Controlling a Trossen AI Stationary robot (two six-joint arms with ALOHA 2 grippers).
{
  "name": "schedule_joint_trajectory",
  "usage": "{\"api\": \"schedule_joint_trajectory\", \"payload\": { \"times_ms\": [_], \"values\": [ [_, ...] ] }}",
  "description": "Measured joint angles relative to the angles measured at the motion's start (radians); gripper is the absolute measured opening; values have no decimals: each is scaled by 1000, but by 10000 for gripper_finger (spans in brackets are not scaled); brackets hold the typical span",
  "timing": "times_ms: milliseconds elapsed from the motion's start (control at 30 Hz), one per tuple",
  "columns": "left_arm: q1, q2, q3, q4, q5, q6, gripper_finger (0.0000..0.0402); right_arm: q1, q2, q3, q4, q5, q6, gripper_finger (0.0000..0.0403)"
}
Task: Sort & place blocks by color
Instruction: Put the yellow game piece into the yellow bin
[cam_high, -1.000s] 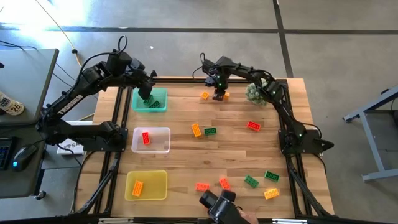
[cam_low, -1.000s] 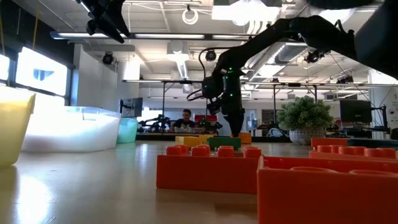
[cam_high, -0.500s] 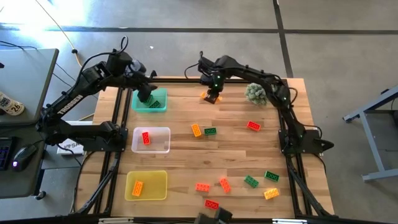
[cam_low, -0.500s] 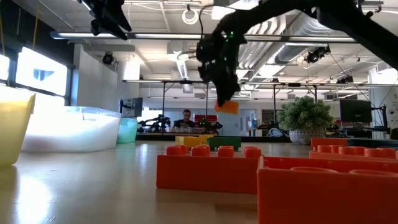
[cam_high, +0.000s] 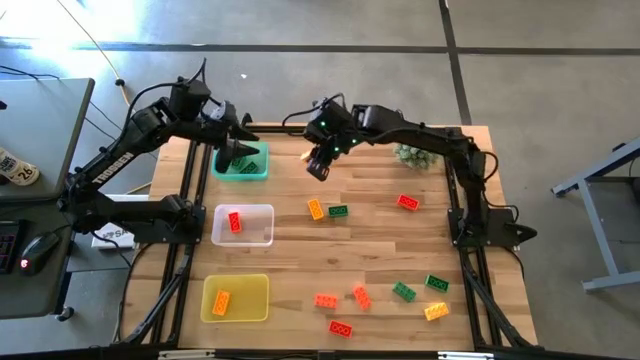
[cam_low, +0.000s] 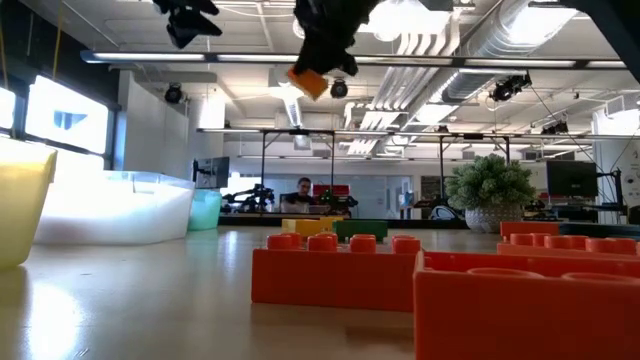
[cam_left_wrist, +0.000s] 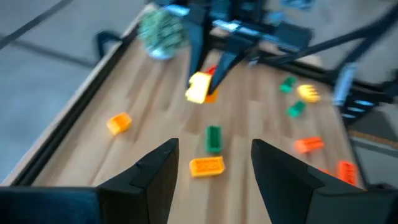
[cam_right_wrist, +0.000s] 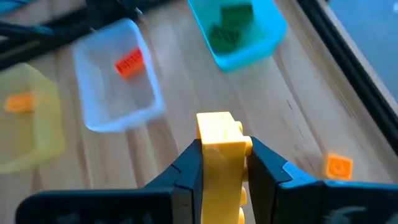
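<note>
Very little here can be read. At the far left edge of the high view, a pale round tag (cam_high: 18, 170) lying on the grey side desk (cam_high: 40, 120) carries dark digits that look like "26". A small white card (cam_high: 113, 236) beside the left arm's base has dark lettering, too small to make out. White lettering runs along the left arm's dark link (cam_high: 110, 160), and it cannot be read either.

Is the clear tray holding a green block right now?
No, the clear tray holds a single red block; some green blocks sit in the green tray.
</note>
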Motion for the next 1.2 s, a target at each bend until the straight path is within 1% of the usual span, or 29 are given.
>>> {"api": "schedule_joint_trajectory", "payload": {
  "times_ms": [100,200,400,533,633,767,933,1100,1200],
  "values": [
    [-9,0,0,28,85,20,191,29,-25,0,73,3,0,65],
    [-26,0,0,50,126,20,191,50,-47,0,138,-4,0,65],
    [-72,10,0,93,120,-21,191,68,-83,1,268,-46,0,65],
    [-105,27,0,190,117,-108,191,74,-101,2,355,-54,0,65],
    [-128,42,0,274,101,-173,191,74,-113,2,389,-51,0,65],
    [-164,63,0,346,33,-238,191,74,-114,3,435,-45,22,65],
    [-205,84,0,371,-15,-256,191,74,-115,3,447,-11,23,65],
    [-239,105,0,408,-103,-280,191,74,-115,3,447,-11,41,65],
    [-249,114,0,419,-125,-280,190,73,-115,3,449,-7,46,65]
  ]
}}
